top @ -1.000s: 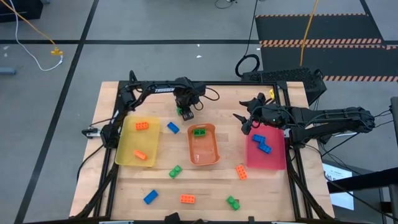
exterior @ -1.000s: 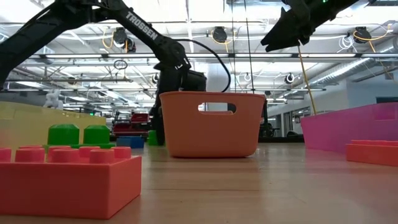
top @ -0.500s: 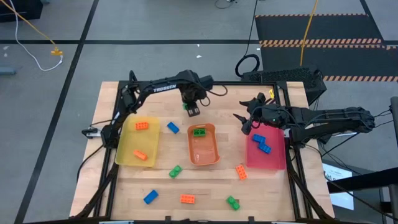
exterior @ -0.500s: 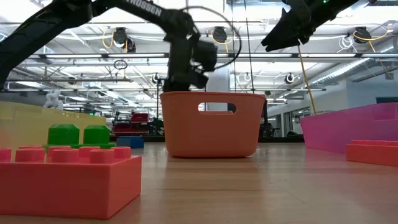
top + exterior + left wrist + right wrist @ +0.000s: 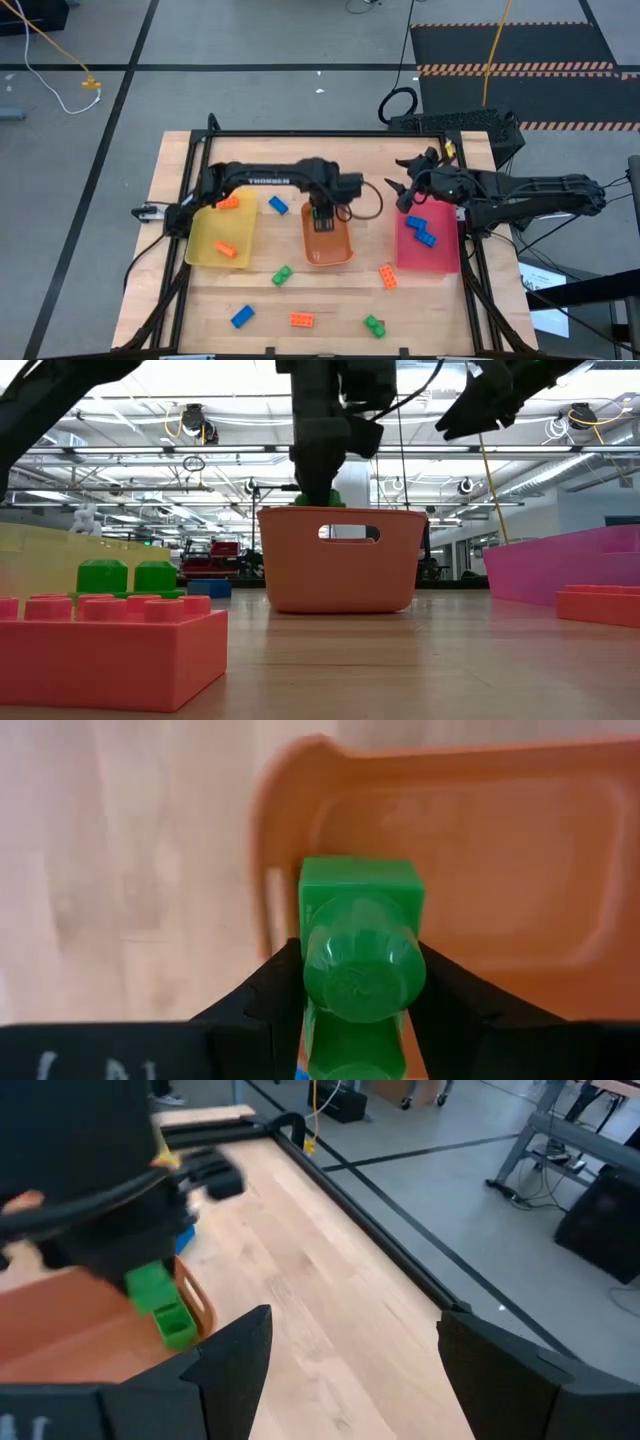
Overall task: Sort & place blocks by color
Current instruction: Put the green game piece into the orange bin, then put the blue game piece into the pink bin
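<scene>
My left gripper point(image 5: 320, 213) is above the far end of the orange tray point(image 5: 330, 250), shut on a green brick point(image 5: 362, 945). In the low view the green brick point(image 5: 318, 498) is just above the tray's rim point(image 5: 340, 512). My right gripper point(image 5: 400, 190) is open and empty, raised over the far end of the pink tray point(image 5: 445, 258), which holds blue bricks point(image 5: 420, 230). The yellow tray point(image 5: 205, 235) holds two orange bricks point(image 5: 229, 202). Loose bricks lie on the table: blue point(image 5: 278, 205), green point(image 5: 282, 275), orange point(image 5: 387, 277). My left gripper pinches the green brick by two opposite sides point(image 5: 312, 970) between its two fingers point(image 5: 270, 995). The fingers come from above, pointing down, and the brick lies along them. Its lower end point(image 5: 172, 1325) sticks out below the fingertips, clear of the tray.
More loose bricks lie toward the near edge: blue point(image 5: 241, 316), orange point(image 5: 301, 320), green point(image 5: 375, 325). A large orange brick point(image 5: 110, 650) lies right in front of the low camera. The three trays stand side by side across the table's middle.
My left gripper has risen from the table near its far edge with the green brick, then gone toward the near edge and a little right, until it stands over the orange tray's far end. The brick has been lifted clear of the table.
</scene>
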{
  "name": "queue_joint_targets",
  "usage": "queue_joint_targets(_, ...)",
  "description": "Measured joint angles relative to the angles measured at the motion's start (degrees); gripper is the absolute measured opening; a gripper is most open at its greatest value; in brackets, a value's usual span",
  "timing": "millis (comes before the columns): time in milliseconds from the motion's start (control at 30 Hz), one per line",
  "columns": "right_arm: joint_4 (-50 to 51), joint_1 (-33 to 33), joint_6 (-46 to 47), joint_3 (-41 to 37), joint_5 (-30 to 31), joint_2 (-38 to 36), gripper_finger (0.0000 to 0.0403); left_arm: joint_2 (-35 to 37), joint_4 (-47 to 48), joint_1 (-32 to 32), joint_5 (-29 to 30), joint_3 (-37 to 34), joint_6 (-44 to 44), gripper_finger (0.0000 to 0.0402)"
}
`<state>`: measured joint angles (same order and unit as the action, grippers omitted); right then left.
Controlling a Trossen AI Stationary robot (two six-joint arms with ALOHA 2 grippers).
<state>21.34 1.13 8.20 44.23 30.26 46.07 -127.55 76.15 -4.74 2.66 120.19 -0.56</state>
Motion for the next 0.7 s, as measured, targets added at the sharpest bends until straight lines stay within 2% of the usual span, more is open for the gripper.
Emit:
queue_joint_targets(200, 0.4, -0.1, 1.8, 0.0, -0.3, -0.7, 0.027, 0.0, 0.1, 3.1, 0.2, -2.1, -0.3, 0.0156)
queue_joint_targets(533, 0.4, -0.1, 1.3, 0.0, -0.5, 0.5, 0.027, 0.0, -3.2, 4.0, 0.3, -2.7, -0.9, 0.0265)
queue_joint_targets(700, 0.4, -0.1, 1.2, 0.0, -0.5, 0.5, 0.027, 0.0, -2.8, 4.0, 0.4, -2.7, -1.9, 0.03)
